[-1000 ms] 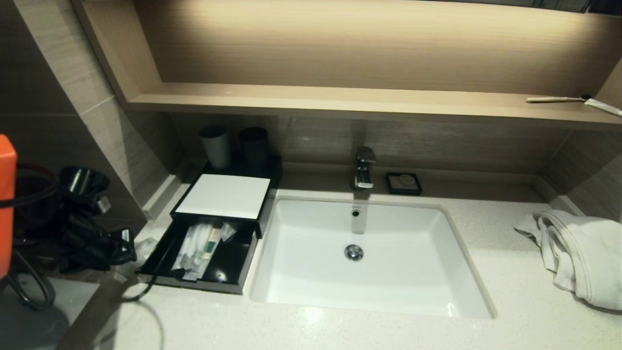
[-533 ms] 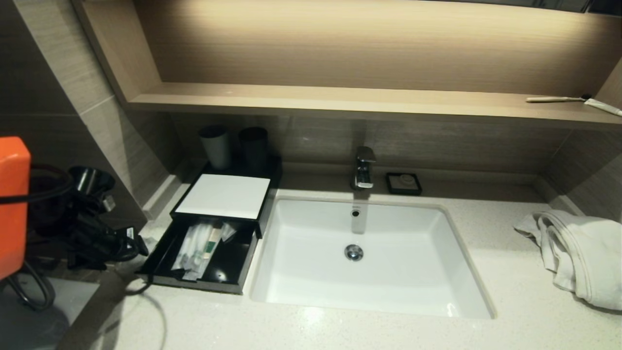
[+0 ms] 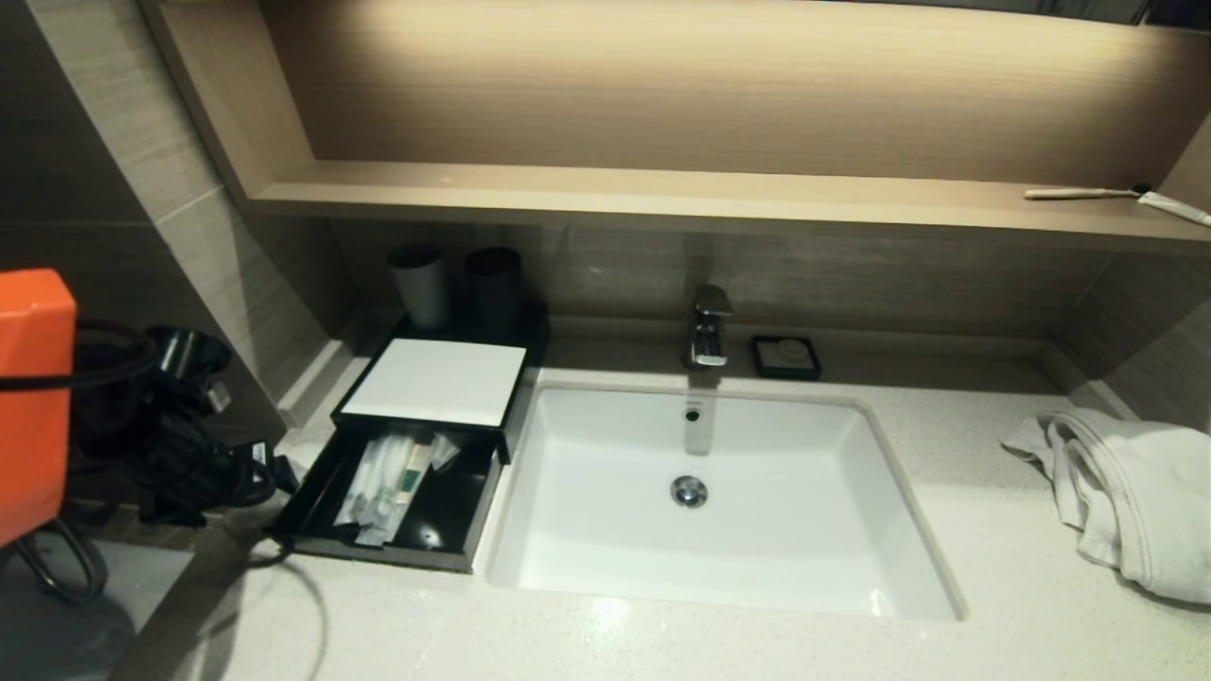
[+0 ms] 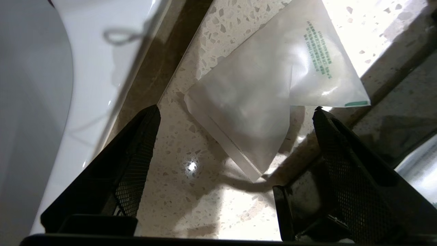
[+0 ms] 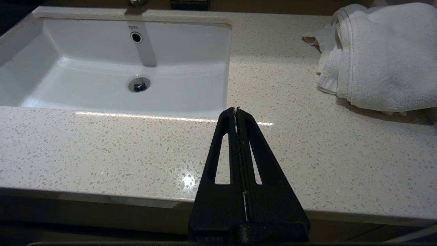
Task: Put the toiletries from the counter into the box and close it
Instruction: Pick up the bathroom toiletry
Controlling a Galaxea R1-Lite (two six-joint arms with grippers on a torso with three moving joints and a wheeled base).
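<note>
Packet (image 4: pixel 273 99): a clear packet lies flat on the desk (image 4: pixel 191 191), in the middle of the left wrist view.
Left gripper (image 4: pixel 235 112): spread wide, just above the packet, holding nothing.
Box (image 3: pixel 312 515): at the lower left of the head view, drawer pulled out, with some toiletries (image 3: pixel 383 482) already inside.
Right gripper (image 5: pixel 236 111): pressed together, idle over the desk near the sink (image 5: pixel 68 95).
Done: some things are in the box.
Left: I think the packet must be picked up and put in, then the box closed.
</note>
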